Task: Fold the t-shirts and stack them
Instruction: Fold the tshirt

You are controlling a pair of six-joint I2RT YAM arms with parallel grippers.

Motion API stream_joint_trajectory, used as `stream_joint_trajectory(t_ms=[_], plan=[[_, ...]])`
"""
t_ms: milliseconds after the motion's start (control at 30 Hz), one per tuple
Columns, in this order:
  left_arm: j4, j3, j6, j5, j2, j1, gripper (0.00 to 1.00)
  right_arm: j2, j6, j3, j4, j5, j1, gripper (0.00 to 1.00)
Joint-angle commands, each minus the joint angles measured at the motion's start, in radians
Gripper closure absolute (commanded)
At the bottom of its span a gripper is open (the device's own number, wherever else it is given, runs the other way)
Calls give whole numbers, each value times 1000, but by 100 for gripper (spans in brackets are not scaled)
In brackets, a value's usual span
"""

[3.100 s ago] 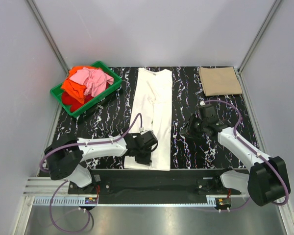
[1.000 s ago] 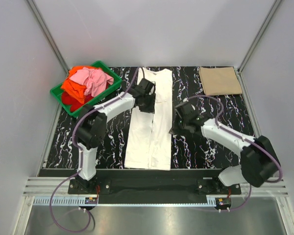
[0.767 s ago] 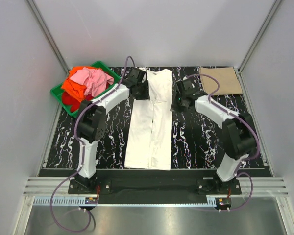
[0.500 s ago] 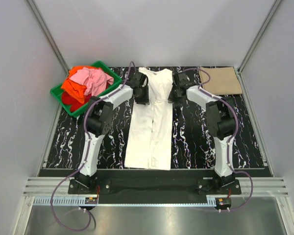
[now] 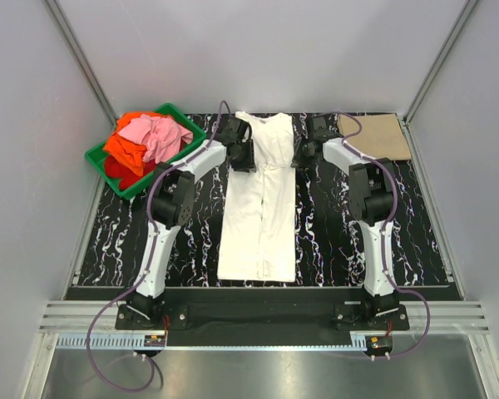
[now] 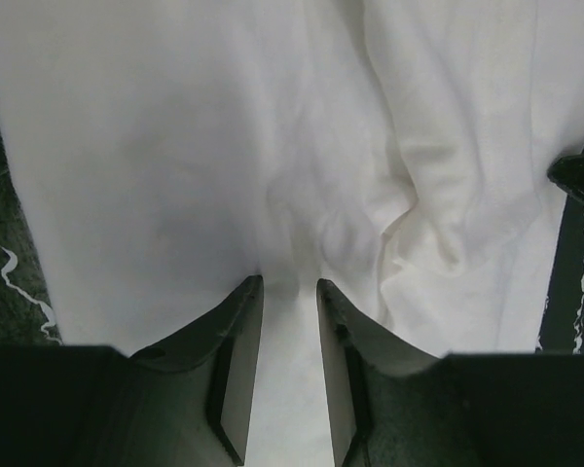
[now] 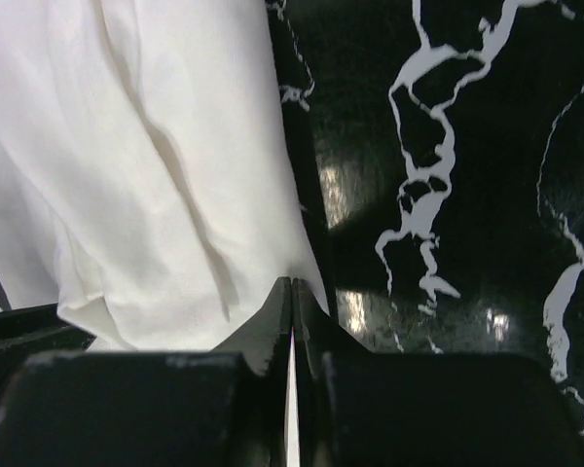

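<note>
A white t-shirt (image 5: 262, 216) lies folded into a long narrow strip down the middle of the table, collar end at the back. My left gripper (image 5: 241, 156) is at its left edge near the collar. In the left wrist view its jaws (image 6: 289, 284) stand a little apart on the white t-shirt (image 6: 224, 146), with smooth cloth in the gap. My right gripper (image 5: 301, 154) is at the opposite edge. In the right wrist view it (image 7: 293, 282) is shut on the side edge of the white t-shirt (image 7: 156, 146). A folded tan t-shirt (image 5: 374, 137) lies at the back right.
A green crate (image 5: 96, 156) at the back left holds crumpled pink (image 5: 154, 135), orange (image 5: 121, 148) and red (image 5: 121, 173) t-shirts. The black marbled table (image 5: 341, 241) is walled on three sides. Both arms stretch far back from their bases.
The left gripper has moved from near the table's front edge, and the right from mid-table, to the shirt's collar end, one on each side. The right gripper closed. The white shirt has shifted slightly right and lies straighter.
</note>
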Motion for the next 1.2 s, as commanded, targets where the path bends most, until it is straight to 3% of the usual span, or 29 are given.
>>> stream_joint_trajectory(t_ms=[0, 133, 300, 500, 700, 900, 1167], plan=[[-45, 25, 35, 59, -152, 8, 63, -120, -29, -6, -57, -71, 1, 97], [-43, -188, 40, 120, -387, 5, 62, -377, 37, -221, -85, -110, 2, 90], [-43, -502, 77, 159, -706, -30, 61, -645, 95, -627, -81, -145, 62, 92], [-5, -914, 57, 118, -1042, -151, 56, -913, 261, -990, -90, -78, 321, 100], [20, -1238, -73, 41, -1288, -201, 55, -1053, 447, -1172, -68, 19, 518, 100], [92, -1390, -166, 44, -1317, -202, 53, -1032, 464, -1195, -56, 57, 558, 100], [96, -1446, -195, 16, -1285, -204, 54, -983, 464, -1218, -51, 88, 565, 100]])
